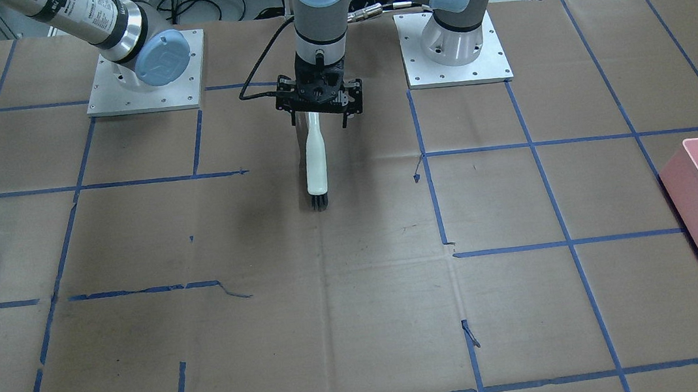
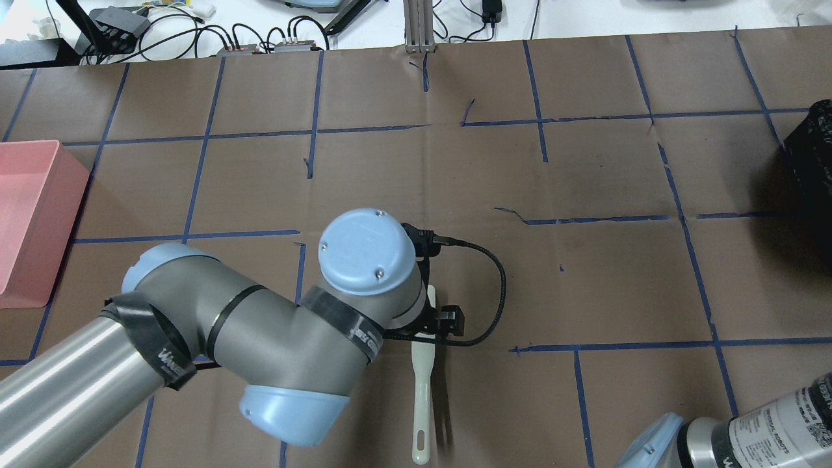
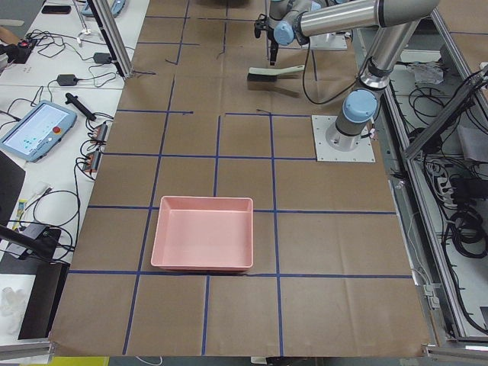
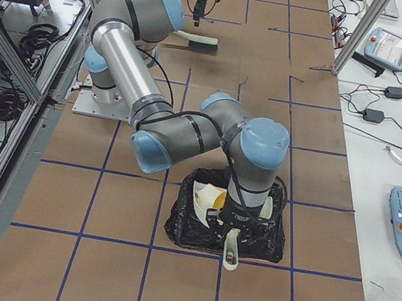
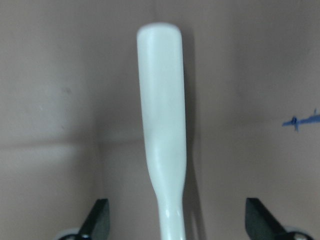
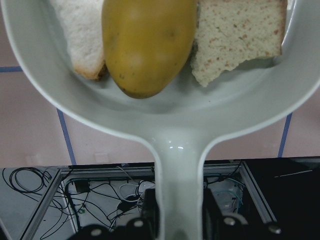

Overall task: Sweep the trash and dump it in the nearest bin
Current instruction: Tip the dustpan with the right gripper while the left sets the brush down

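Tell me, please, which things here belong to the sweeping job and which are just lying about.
For the job: dustpan, held by the right gripper; yellow lump, white bread slice and tan bread chunk in it; brush under the open left gripper; black-lined bin below the dustpan.
Lying about: pink bin, far from the dustpan; tablet; loose cables.
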Controlling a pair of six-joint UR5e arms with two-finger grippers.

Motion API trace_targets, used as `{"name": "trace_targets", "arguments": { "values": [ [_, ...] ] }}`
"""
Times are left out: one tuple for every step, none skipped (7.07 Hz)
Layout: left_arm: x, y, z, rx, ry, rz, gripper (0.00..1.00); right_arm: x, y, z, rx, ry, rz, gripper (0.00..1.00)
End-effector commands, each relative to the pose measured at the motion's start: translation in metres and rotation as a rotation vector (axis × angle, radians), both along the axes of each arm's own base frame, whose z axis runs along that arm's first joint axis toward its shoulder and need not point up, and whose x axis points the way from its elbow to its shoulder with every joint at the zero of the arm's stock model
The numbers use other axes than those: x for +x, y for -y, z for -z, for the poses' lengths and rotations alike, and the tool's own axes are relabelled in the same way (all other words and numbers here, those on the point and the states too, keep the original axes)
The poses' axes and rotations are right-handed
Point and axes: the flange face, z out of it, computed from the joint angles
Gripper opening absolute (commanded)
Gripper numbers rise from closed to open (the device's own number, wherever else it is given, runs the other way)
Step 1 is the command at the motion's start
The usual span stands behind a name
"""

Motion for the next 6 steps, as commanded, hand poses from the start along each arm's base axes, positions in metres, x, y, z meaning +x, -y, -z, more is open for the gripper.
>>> {"name": "trace_targets", "arguments": {
  "values": [
    [0.052,0.036,-0.038,0.023,0.016,-0.073,0.99,0.006,0.002,-0.007,0.027,-0.06,0.008,0.0],
    [0.081,0.053,-0.061,0.03,0.047,-0.116,0.99,0.007,0.001,-0.007,0.033,-0.073,0.021,0.0],
    [0.107,0.067,-0.085,0.032,0.119,-0.099,0.99,0.009,0.006,-0.004,0.035,-0.117,0.022,0.0],
    [0.126,0.079,-0.111,0.046,0.149,-0.063,0.99,0.01,0.008,0.004,0.017,-0.161,0.02,0.0],
    [0.144,0.09,-0.142,0.053,0.142,-0.056,0.99,0.019,-0.001,0.005,0.018,-0.183,0.026,0.0],
    [0.161,0.097,-0.163,0.055,0.139,-0.032,0.99,0.033,-0.012,0.0,0.004,-0.208,0.033,0.0]
  ]
}}
